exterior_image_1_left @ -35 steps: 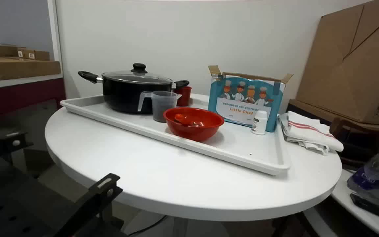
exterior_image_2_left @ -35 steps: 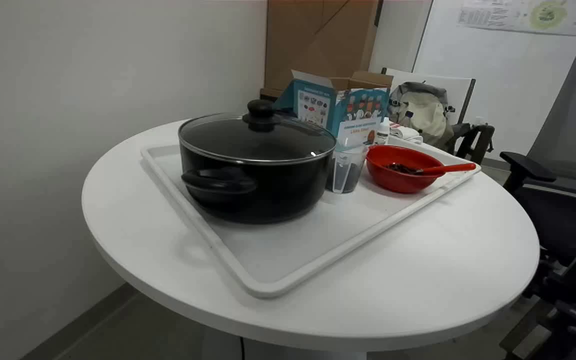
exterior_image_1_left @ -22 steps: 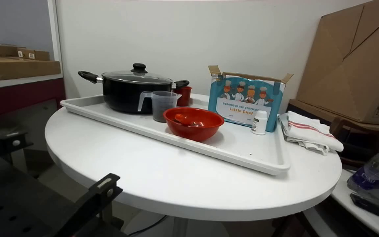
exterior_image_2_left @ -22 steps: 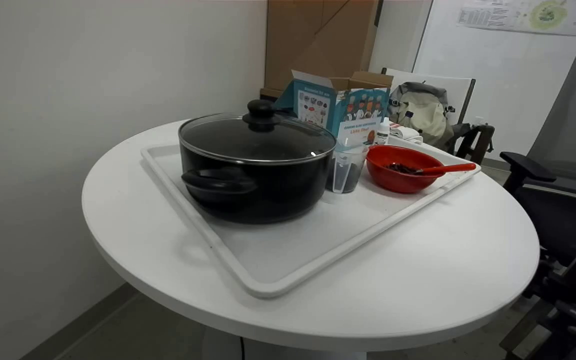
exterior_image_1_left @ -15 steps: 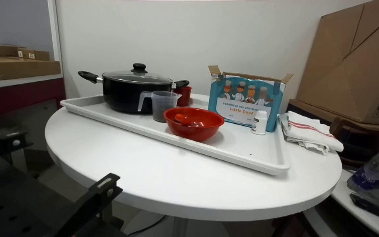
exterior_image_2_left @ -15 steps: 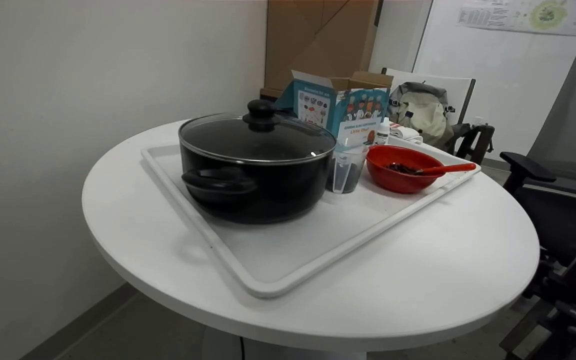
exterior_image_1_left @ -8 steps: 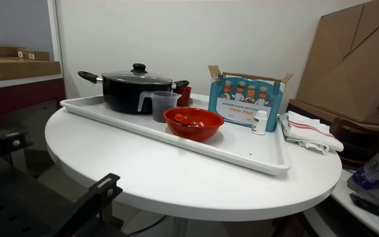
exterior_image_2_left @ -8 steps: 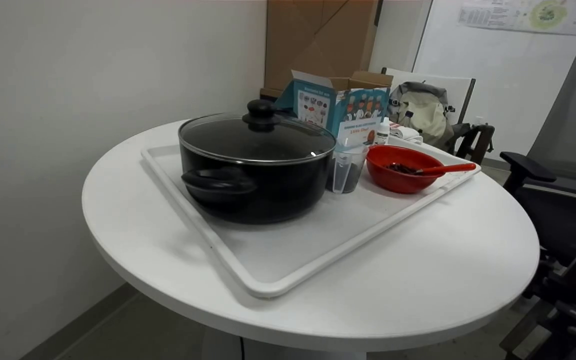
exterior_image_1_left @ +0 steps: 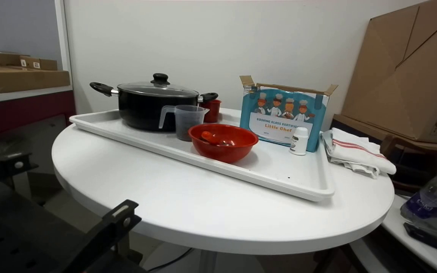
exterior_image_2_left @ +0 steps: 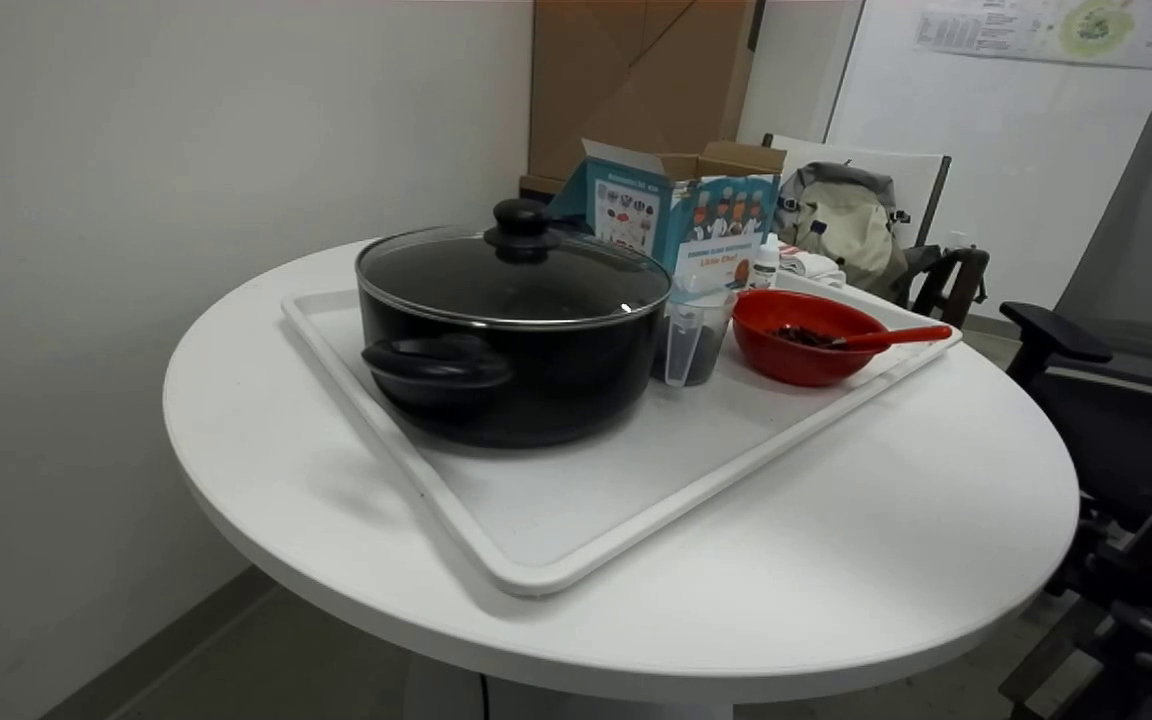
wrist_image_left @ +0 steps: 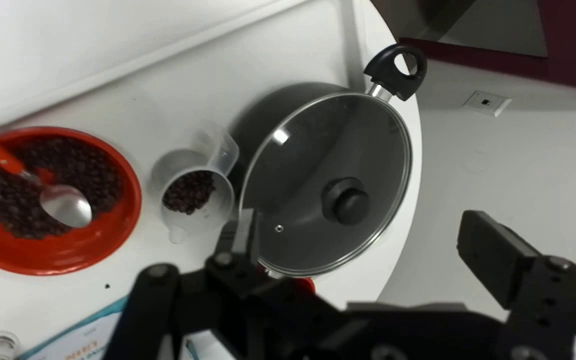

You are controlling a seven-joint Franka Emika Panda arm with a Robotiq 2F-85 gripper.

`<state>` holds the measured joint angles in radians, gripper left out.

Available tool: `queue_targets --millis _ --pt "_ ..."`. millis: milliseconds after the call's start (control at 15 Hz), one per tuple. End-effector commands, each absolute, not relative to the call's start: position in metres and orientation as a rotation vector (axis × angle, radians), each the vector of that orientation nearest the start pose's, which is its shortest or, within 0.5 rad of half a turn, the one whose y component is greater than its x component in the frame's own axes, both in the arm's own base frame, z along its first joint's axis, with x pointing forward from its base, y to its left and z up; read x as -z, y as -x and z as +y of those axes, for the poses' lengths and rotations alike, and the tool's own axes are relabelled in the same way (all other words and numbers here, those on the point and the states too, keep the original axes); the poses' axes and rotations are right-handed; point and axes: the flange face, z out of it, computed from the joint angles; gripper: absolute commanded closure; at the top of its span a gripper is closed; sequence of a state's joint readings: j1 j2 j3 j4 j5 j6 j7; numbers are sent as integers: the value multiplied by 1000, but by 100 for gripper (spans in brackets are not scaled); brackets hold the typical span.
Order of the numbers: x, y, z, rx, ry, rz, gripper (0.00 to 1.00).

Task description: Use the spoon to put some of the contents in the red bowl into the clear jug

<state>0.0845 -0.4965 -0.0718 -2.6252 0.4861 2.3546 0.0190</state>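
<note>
The glossy red bowl stands on the tray in both exterior views and at the left of the wrist view. It holds dark beans. The spoon, red-handled with a metal head, rests in it, its handle over the rim. The clear jug stands upright between bowl and black pot, with some dark beans inside; it also shows in the wrist view. My gripper is open and empty in the wrist view, its fingers in front of the pot's lid and the wall. It is outside both exterior views.
The black lidded pot stands beside the jug. A red cup is partly hidden behind it. A blue box and white bottle stand behind the bowl. The white tray has a raised rim. A folded towel lies beside it.
The bowl, spoon, jug and pot have not moved. Only soft shadows on the table shift slightly in an exterior view.
</note>
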Motion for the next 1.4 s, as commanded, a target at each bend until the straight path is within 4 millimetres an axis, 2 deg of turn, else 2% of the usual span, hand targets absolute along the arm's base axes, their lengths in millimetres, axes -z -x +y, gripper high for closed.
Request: queue_targets --millis 0,133,267,867,1133,1333 --pt "-417 -400 -27 121 2629 543 0" --pt "-407 -399 -42 40 2625 590 0" --pt "-397 -399 -48 -44 2624 614 0" --pt "-371 -398 -38 -349 2578 584 0" --pt "-354 -408 -53 -443 2616 645 0" --pt "-342 -412 -62 -631 2633 629 0"
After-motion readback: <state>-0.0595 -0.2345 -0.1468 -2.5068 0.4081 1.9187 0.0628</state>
